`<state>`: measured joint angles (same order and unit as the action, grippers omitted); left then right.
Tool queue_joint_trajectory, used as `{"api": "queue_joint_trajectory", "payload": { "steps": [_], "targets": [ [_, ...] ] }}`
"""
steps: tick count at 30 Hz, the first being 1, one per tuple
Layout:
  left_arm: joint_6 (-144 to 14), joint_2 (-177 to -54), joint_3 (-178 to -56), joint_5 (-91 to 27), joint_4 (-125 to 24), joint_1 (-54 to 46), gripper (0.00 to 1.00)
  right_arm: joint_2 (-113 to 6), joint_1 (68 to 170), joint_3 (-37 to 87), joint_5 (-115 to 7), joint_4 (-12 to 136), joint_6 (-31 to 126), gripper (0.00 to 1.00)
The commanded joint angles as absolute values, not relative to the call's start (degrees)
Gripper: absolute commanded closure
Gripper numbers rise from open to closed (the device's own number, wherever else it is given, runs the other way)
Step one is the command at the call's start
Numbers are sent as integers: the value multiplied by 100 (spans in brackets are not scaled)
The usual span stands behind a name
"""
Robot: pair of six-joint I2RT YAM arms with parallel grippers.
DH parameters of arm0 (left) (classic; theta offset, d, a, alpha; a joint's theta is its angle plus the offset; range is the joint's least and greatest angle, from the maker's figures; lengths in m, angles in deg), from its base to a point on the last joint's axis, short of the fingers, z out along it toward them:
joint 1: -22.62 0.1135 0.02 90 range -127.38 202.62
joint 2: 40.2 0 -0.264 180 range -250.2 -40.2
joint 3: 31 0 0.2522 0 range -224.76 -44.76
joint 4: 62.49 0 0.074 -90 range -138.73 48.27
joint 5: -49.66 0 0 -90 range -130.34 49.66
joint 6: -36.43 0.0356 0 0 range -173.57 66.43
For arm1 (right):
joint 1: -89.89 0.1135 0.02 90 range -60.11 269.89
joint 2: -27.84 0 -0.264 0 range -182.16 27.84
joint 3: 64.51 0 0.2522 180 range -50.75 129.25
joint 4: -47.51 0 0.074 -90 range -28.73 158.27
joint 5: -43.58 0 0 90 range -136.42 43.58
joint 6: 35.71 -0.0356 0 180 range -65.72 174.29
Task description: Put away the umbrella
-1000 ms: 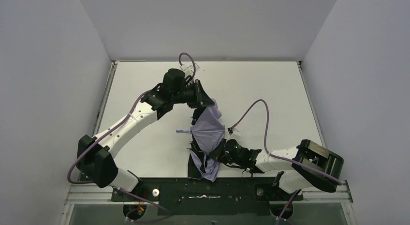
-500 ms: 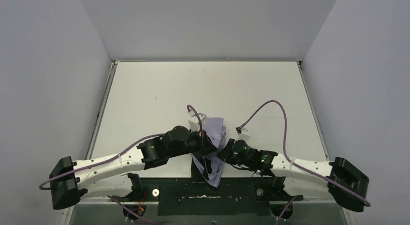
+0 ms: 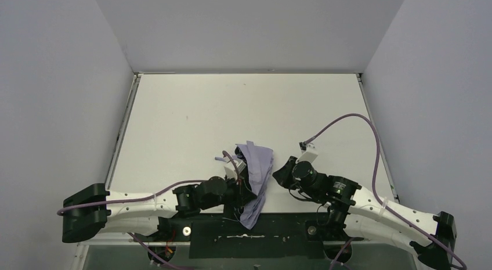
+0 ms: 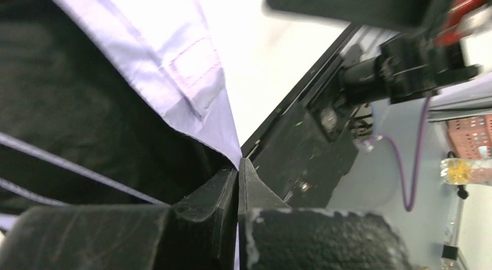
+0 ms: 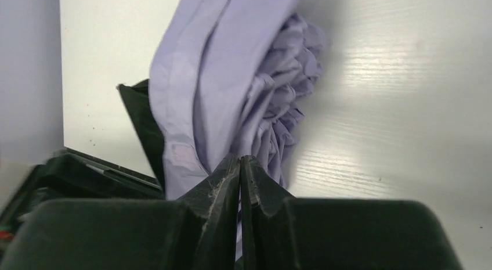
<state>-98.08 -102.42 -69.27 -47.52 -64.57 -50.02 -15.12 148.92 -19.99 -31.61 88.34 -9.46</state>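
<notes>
Likely step: loose cloth of the umbrella (image 3: 258, 165) being gathered for wrapping. Pinch should be held firm, folds drawn snug to the shaft, ribs not snagged; the 2nd grip is best taken low on the bunched folds. The umbrella is found collapsed at near-centre of table (image 3: 191, 119). L gripper (image 3: 246, 191) is pressed together w/ a cloth corner pinched, at its left-near side. R gripper (image 3: 279, 172) is pressed together just right of the folds; cloth caught there can't be told.

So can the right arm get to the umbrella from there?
Probably yes. The right gripper points straight at the umbrella, close beside it, with nothing in between. Its jaws are shut, though, so it must open first to grab.
</notes>
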Motion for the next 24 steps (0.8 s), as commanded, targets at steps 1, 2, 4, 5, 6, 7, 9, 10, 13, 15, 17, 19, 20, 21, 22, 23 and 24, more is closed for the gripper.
{"api": "queue_joint_trajectory", "payload": {
  "steps": [1,2,4,5,6,7,9,10,13,15,17,19,20,21,22,23,24],
  "targets": [
    [-10227,-10211,-6315,-5020,-7459,-5156,100,-1638,14934,-1612,-3190,8424,-668,95],
    [-10279,-10216,-6218,-5067,-7497,-5190,100,-1694,14933,-1603,-3284,8281,-640,95],
    [-10371,-10233,-6019,-5141,-7573,-5231,100,-1875,14931,-1573,-3519,7929,-557,96],
    [-10420,-10247,-5942,-5182,-7629,-5248,100,-1986,14935,-1562,-3629,7774,-531,96],
    [-10480,-10270,-5860,-5208,-7696,-5258,100,-2114,14934,-1561,-3717,7597,-496,96],
    [-10527,-10302,-5778,-5227,-7791,-5261,100,-2225,14936,-1591,-3818,7417,-492,96],
    [-10597,-10376,-5666,-5242,-7963,-5261,100,-2425,14939,-1680,-3983,7079,-571,97],
    [-10622,-10409,-5642,-5246,-7982,-5268,100,-2488,14940,-1735,-4026,6924,-627,97],
    [-10648,-10521,-5632,-5247,-7976,-5276,100,-2643,14944,-1819,-4062,6734,-757,98],
    [-10688,-10600,-5628,-5267,-7976,-5279,100,-2710,14950,-1844,-4047,6787,-825,97],
    [-10736,-10671,-5631,-5299,-7976,-5279,100,-2734,14973,-1927,-4055,6787,-931,94],
    [-10772,-10735,-5625,-5319,-7976,-5279,100,-2743,14993,-2025,-4040,6769,-1037,89],
    [-10790,-10783,-5620,-5337,-7978,-5279,100,-2743,14997,-2059,-4044,6759,-1066,84],
    [-10815,-10806,-5617,-5355,-7964,-5279,100,-2750,15005,-2089,-4040,6783,-1101,77],
    [-10849,-10834,-5605,-5372,-7948,-5279,100,-2761,15016,-2102,-4029,6843,-1138,71],
    [-10879,-10879,-5609,-5397,-7935,-5279,100,-2769,15018,-2108,-4002,6919,-1171,65],
    [-10903,-10921,-5605,-5421,-7932,-5279,100,-2782,15040,-2110,-3974,7003,-1205,61]
  ]
}}
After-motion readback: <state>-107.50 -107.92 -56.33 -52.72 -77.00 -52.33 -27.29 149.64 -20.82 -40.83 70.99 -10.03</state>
